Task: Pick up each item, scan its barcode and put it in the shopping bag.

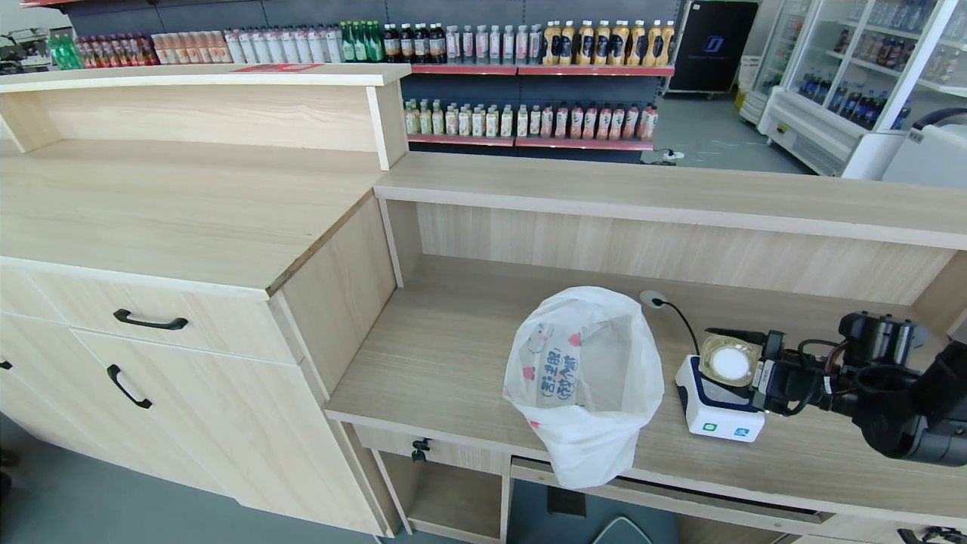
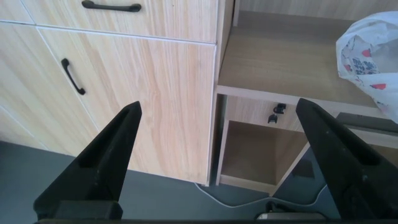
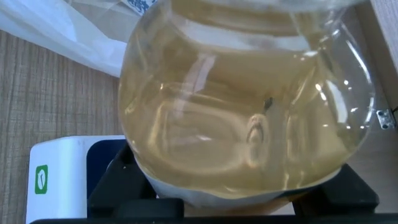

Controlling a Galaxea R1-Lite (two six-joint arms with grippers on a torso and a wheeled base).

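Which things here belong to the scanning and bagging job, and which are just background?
Job:
- bottle in the right gripper
- scanner
- shopping bag

Just around:
- drink shelves
- glass-door fridge
- cupboard drawers

The gripper (image 2: 219, 104), fingers spread wide, hangs above the grey floor (image 2: 155, 199) facing wooden doors (image 2: 137, 93) with black handles (image 2: 73, 76), the white bag (image 2: 373, 50) on the counter (image 2: 280, 68) beyond.

We see a light wooden counter (image 1: 189, 204) with black cabinet handles (image 1: 150, 323), shelves of bottled drinks (image 1: 529, 121) behind, and glass-door fridges (image 1: 854, 75).
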